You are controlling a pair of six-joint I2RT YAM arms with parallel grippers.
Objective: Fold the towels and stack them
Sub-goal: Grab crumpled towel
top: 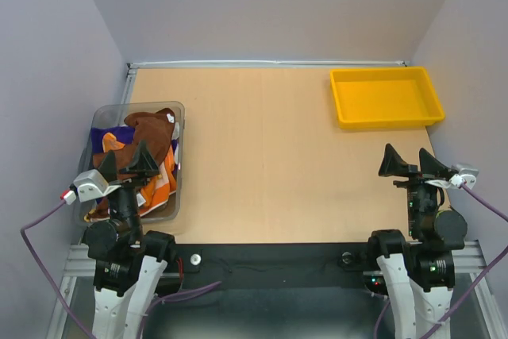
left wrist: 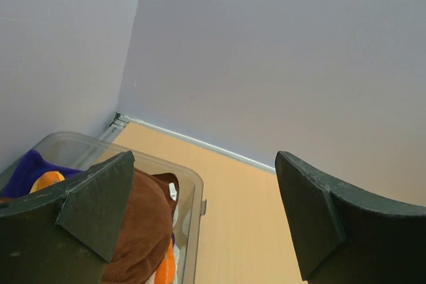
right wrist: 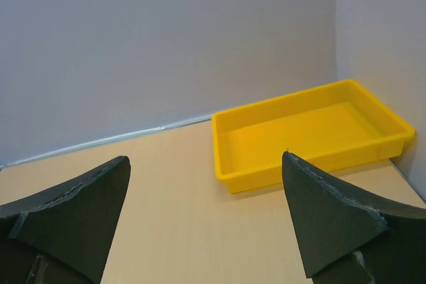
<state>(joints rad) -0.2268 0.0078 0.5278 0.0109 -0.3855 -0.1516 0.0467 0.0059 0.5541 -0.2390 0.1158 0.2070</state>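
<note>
Since the towels [top: 141,152] sit bunched in the clear bin [top: 179,196] at left, both the left pincer [top: 127,163] & right pincer [top: 413,164] released, I'd pinch the soft, dark brown towel [left wrist: 143,231] at a top fold w/ the left.

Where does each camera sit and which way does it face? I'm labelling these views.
Top: above and behind, looking down at the table, both arms, bin, tray.
Left wrist: faces the back wall over the bin of towels; own fingers show.
Right wrist: faces the tray; own fingers show.
Shared: top and right wrist both see the tray.
</note>
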